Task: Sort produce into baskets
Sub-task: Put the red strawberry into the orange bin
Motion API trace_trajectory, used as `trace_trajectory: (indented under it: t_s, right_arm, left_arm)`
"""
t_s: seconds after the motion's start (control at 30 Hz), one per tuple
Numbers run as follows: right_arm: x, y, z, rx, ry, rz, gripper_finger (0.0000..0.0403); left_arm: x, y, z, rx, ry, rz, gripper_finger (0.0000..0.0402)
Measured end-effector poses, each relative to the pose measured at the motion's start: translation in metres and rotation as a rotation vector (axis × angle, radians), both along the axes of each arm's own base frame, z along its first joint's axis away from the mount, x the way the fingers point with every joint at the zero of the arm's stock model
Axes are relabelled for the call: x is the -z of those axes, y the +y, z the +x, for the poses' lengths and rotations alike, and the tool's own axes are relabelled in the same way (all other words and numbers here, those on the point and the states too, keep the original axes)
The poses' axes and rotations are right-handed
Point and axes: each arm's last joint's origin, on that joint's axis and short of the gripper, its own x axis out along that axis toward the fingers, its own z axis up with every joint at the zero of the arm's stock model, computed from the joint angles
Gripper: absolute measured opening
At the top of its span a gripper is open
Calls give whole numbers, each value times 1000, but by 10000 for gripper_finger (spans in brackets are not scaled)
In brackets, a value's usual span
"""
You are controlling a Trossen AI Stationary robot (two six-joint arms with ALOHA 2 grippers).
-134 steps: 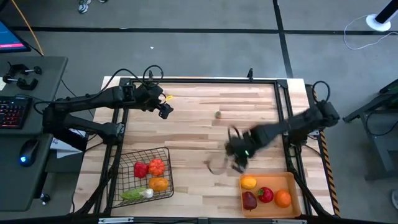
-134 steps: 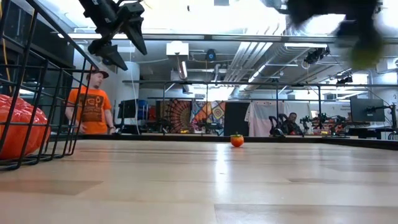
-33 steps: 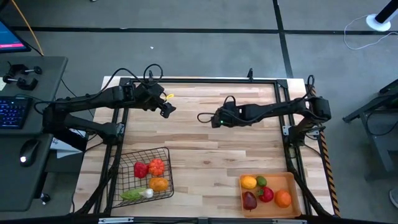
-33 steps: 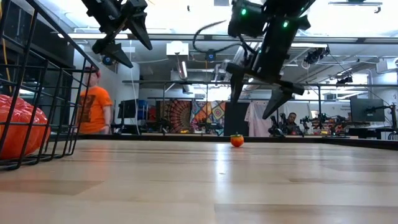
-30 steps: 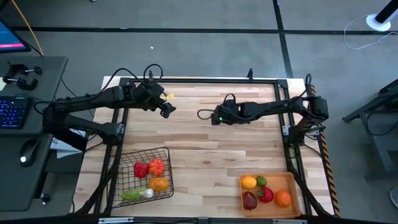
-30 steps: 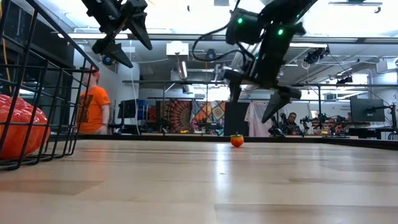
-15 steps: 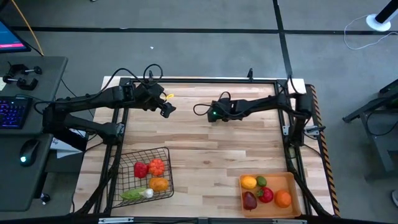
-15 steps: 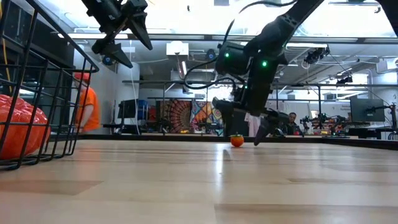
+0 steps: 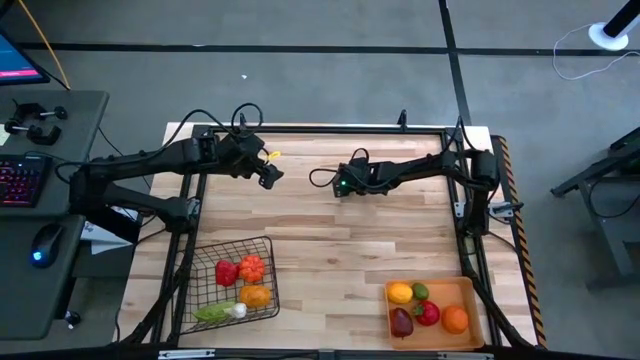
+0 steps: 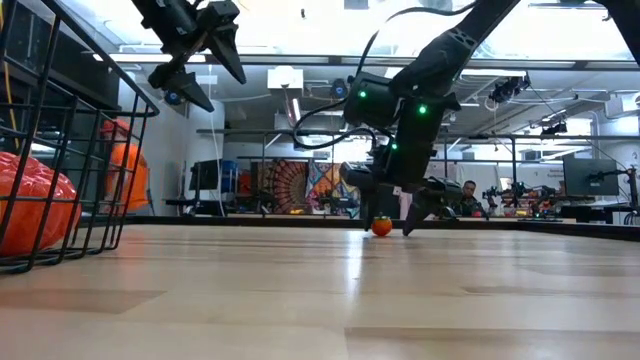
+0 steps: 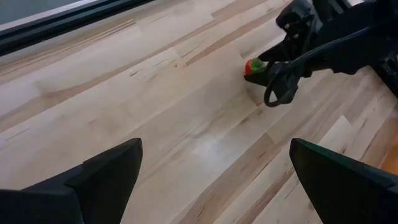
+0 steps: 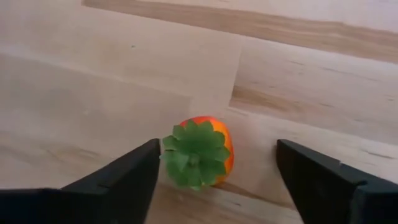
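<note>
A: Small orange-red fruit [image 12: 205, 149], green leafy cap, sits on the tabletop [image 9: 320, 235] toward the far edge, mid-width.
B: Right hand [image 12: 214, 180]?
A: Down at it, fingers spread, one each side, not touching.
B: Left hand [image 9: 268, 178]?
A: Raised over the far left, open, holding nothing. Wire basket [image 9: 262, 245] and orange tray [image 9: 470, 300] both hold produce, near edge.

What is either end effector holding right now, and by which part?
Nothing is held. The right end effector is open, its fingers either side of the small orange fruit on the table, not touching it. The left end effector hangs open and empty.
</note>
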Motion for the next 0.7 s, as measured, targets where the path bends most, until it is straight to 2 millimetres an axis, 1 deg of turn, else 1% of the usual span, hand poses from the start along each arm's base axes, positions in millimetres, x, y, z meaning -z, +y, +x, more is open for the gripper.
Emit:
trace_trajectory:
  t_s: [0.23, 0.4, 0.57, 0.63, 0.7]
  right_arm:
    - [0, 0, 0, -27, 14, -11, 220]
    - [-2, 0, 0, -49, 7, -11, 167]
    - [-18, 1, -1, -102, -15, -36, 127]
    - [-26, 1, -2, -121, -33, -49, 118]
    - [-39, 4, -3, -152, -72, -63, 113]
  left_arm:
    - [9, 2, 9, 1, 40, -20, 395]
    - [17, 3, 15, 30, 66, -64, 395]
    - [19, 1, 17, 77, 59, -113, 395]
    - [16, 0, 15, 91, 43, -125, 395]
    - [10, -2, 10, 113, 7, -131, 395]
